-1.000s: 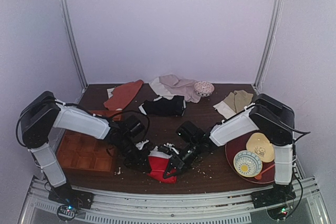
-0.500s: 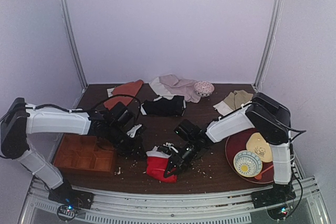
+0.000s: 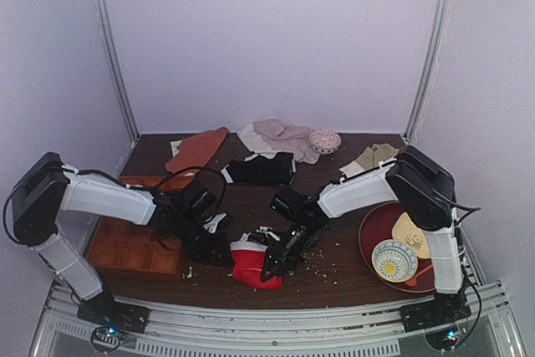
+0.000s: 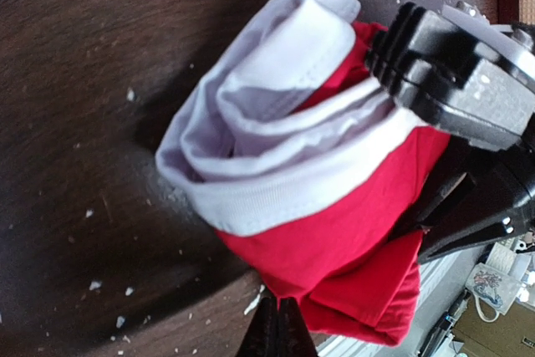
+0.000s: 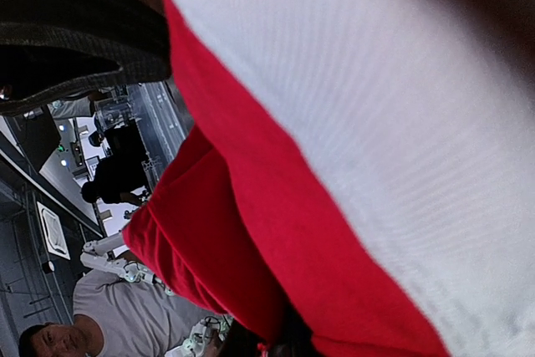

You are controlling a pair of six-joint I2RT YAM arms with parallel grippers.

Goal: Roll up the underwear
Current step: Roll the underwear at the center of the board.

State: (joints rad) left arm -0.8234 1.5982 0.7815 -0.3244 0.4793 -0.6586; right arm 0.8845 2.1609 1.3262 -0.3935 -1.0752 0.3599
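Note:
The red underwear (image 3: 253, 263) lies bunched in a loose roll near the table's front edge. In the left wrist view its white waistband (image 4: 276, 156) is curled on top of the red fabric (image 4: 351, 240). My left gripper (image 3: 219, 248) sits at the roll's left side. Its fingertips (image 4: 280, 328) are shut together on a pinched point of red fabric. My right gripper (image 3: 272, 262) is at the roll's right side, and its black body (image 4: 468, 81) presses against the cloth. In the right wrist view red and white fabric (image 5: 276, 232) fills the frame over the dark fingertips (image 5: 288, 344).
A wooden compartment tray (image 3: 134, 244) sits left. Black briefs (image 3: 261, 170), a rust cloth (image 3: 196, 150), a pale pink cloth (image 3: 280, 138), a patterned bowl (image 3: 324, 140) and a beige garment (image 3: 378, 159) lie behind. A dark red plate (image 3: 376, 232) holding a bowl (image 3: 394, 260) sits right. Crumbs litter the table.
My left arm swung low to the left, then rose again, with its gripper back against the roll's left side. My right gripper edged left. The roll stayed near the front edge.

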